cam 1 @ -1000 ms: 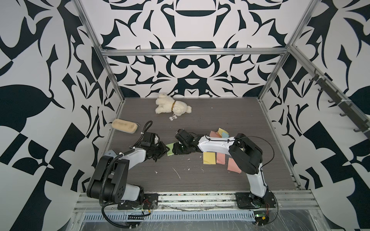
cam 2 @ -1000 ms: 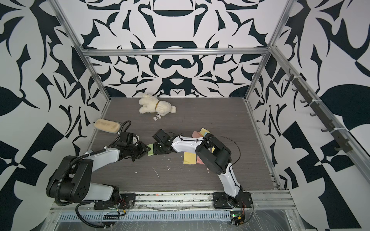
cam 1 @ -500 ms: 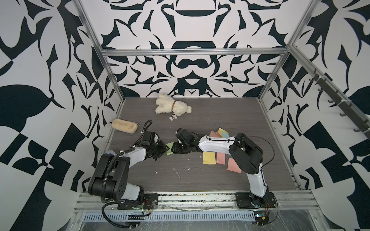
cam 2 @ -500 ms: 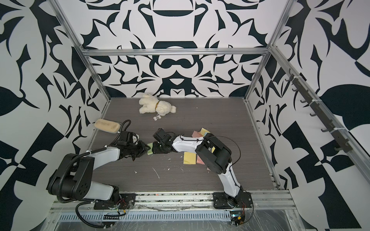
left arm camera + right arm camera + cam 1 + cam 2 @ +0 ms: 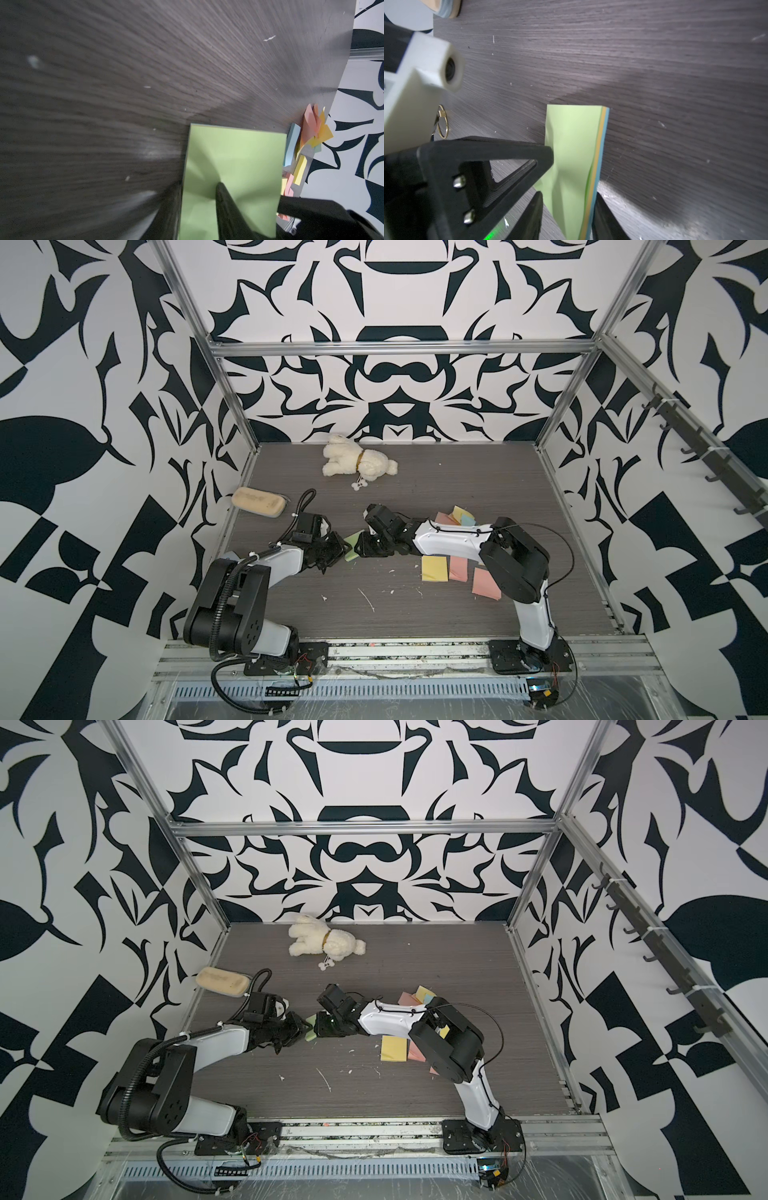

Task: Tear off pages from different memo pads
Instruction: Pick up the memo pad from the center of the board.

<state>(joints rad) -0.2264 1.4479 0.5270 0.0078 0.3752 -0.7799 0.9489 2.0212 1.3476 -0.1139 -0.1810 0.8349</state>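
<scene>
In both top views the two arms meet nose to nose just left of the frame's centre, with the green memo pad (image 5: 352, 545) (image 5: 311, 1033) wedged between them. The left gripper (image 5: 334, 549) reaches it from the left of the frame and the right gripper (image 5: 365, 549) from the right, so both are equally near. The pad shows there as a tilted sliver, and whether it rests on the table (image 5: 415, 614) cannot be told. In the right wrist view its edge shows green, yellow and blue layers. The right gripper's jaws stand either side of that thickness, but a strip of table shows beside one jaw, so a firm clamp cannot be confirmed. The left gripper is partly open on the top green page (image 5: 234, 162): one of its fingers (image 5: 226, 205) presses the sheet, and creases radiate from the tip. The page bulges slightly away from the stack. The next move probably depends on this opposition, with the sheet on the left gripper's side and the stack on the right's. Drawing them apart along the line between them should peel the page. More pastel pages (image 5: 435, 574) lie at the frame's right by the right arm. A plush toy (image 5: 357, 462) lies at upper centre and a tan block (image 5: 258, 501) at the left edge. No brand, label or writing is legible anywhere.
</scene>
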